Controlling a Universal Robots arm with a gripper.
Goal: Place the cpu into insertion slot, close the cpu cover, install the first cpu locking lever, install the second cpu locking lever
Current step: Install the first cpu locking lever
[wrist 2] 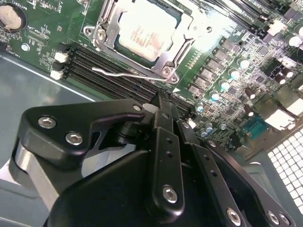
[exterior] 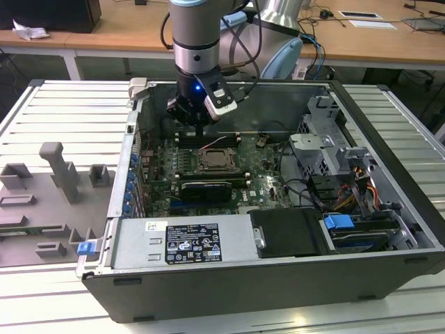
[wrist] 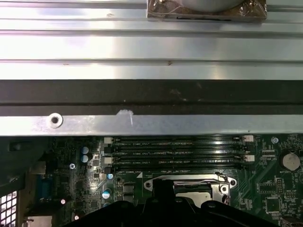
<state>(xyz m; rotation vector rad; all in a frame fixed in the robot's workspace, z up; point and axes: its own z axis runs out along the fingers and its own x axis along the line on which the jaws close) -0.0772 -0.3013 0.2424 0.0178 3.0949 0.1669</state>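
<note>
The cpu (wrist 2: pixel 144 30) lies in the insertion slot (exterior: pixel 214 161), its pale metal top showing through the cpu cover (wrist 2: pixel 171 56). The cover lies flat over the chip. A thin silver locking lever (wrist 2: pixel 120 74) runs along the socket's edge next to the black memory slots (wrist: pixel 175 152), standing a little off the socket; in the exterior view it angles upward (exterior: pixel 218 142). My gripper (wrist 2: pixel 163 103) hangs just above the memory slots beside the socket, close to that lever. Its black fingers (wrist 2: pixel 164 142) are shut together with nothing between them. The fingertip also shows over the socket rim (wrist: pixel 163 188).
The motherboard (exterior: pixel 259 182) sits inside an open black computer case (exterior: pixel 389 139). A drive cage with cables (exterior: pixel 334 156) fills the exterior view's right. The power supply (exterior: pixel 188 240) lies along the front. A grey fixture tray (exterior: pixel 55 202) lies outside the case, at the exterior view's left.
</note>
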